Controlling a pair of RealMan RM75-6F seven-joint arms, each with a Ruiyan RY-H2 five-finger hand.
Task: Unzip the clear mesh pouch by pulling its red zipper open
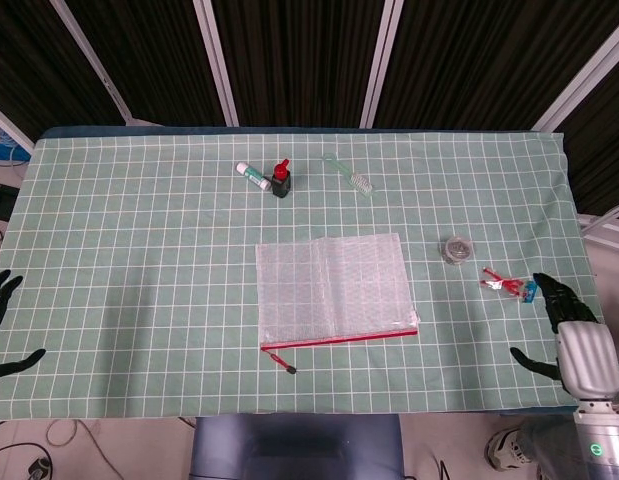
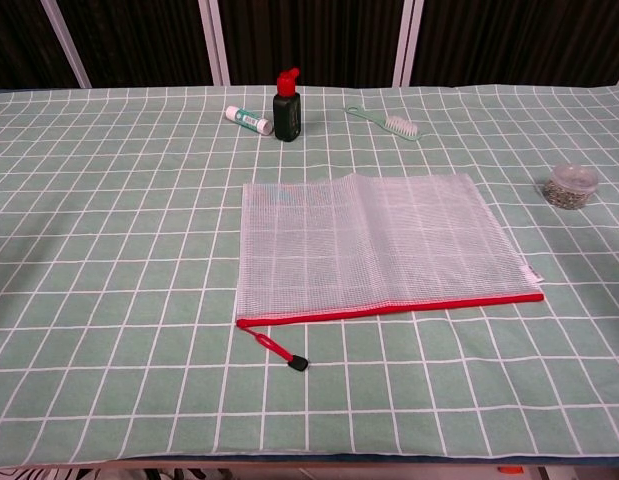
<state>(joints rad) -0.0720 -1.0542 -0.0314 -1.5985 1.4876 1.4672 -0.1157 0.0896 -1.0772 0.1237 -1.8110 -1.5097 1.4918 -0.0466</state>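
The clear mesh pouch (image 1: 332, 288) (image 2: 374, 249) lies flat mid-table, its red zipper (image 1: 339, 340) (image 2: 389, 308) running along the near edge. A red pull cord with a black tip (image 1: 286, 362) (image 2: 280, 352) trails from the zipper's left end. My right hand (image 1: 574, 340) hovers at the table's near right edge, fingers spread, holding nothing, well right of the pouch. My left hand (image 1: 1, 322) shows at the far left edge of the head view, fingers apart and empty. Neither hand appears in the chest view.
At the back stand a dark bottle with a red cap (image 1: 280, 179) (image 2: 287, 106), a small white tube (image 1: 252, 175) and a green brush (image 1: 351, 176). A small round jar (image 1: 455, 249) (image 2: 572, 186) and a red-and-blue packet (image 1: 509, 285) lie right of the pouch.
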